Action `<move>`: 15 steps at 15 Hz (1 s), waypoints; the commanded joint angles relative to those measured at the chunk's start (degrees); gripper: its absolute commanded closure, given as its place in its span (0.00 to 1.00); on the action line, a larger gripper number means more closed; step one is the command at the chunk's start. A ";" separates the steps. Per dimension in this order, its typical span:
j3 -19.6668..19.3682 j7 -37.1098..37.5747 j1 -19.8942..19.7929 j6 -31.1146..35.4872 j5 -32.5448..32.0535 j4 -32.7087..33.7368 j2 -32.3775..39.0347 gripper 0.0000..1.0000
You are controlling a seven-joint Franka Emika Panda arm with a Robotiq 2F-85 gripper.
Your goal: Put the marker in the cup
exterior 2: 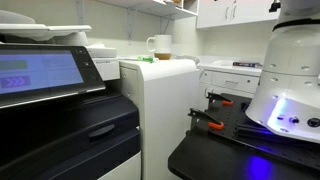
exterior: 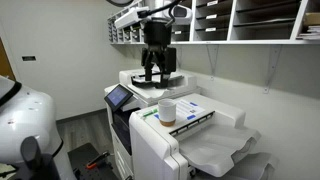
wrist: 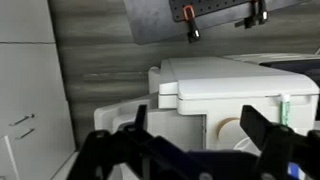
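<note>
The white cup with a tan lower band (exterior: 167, 111) stands upright on top of a white machine; it also shows in an exterior view (exterior 2: 159, 45). The green marker (exterior: 149, 113) lies on that top beside the cup, seen as a green sliver in an exterior view (exterior 2: 145, 58) and at the right edge of the wrist view (wrist: 284, 110). My gripper (exterior: 152, 72) hangs open and empty above the printer, behind and above the cup. In the wrist view the open fingers (wrist: 198, 125) frame the machine top, with the cup (wrist: 228, 130) partly hidden behind the right finger.
A large copier with a touch panel (exterior: 120, 97) stands next to the white machine (exterior: 200, 140). Wall shelves (exterior: 250, 20) hang above. The robot's white base (exterior 2: 290, 70) stands on a dark table (exterior 2: 230, 150) with red-handled tools (exterior 2: 207, 122).
</note>
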 commanded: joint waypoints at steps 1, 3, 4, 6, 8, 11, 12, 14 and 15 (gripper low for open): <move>-0.31 0.16 0.44 -0.22 -0.16 0.21 0.03 0.00; -0.31 0.16 0.44 -0.21 -0.16 0.21 0.03 0.00; 0.14 1.17 0.92 0.15 1.18 -0.24 0.17 0.00; 1.44 2.46 2.14 1.37 3.07 -1.69 0.31 0.00; 4.24 4.45 3.95 4.21 4.41 -4.65 0.11 0.00; 8.76 8.19 7.05 8.78 6.12 -8.44 2.30 0.00; 10.29 9.46 8.03 10.15 6.59 -9.19 3.34 0.00; 12.38 10.54 9.98 14.96 7.38 -11.17 5.94 0.00; 13.08 10.64 10.84 16.96 7.83 -11.64 7.88 0.00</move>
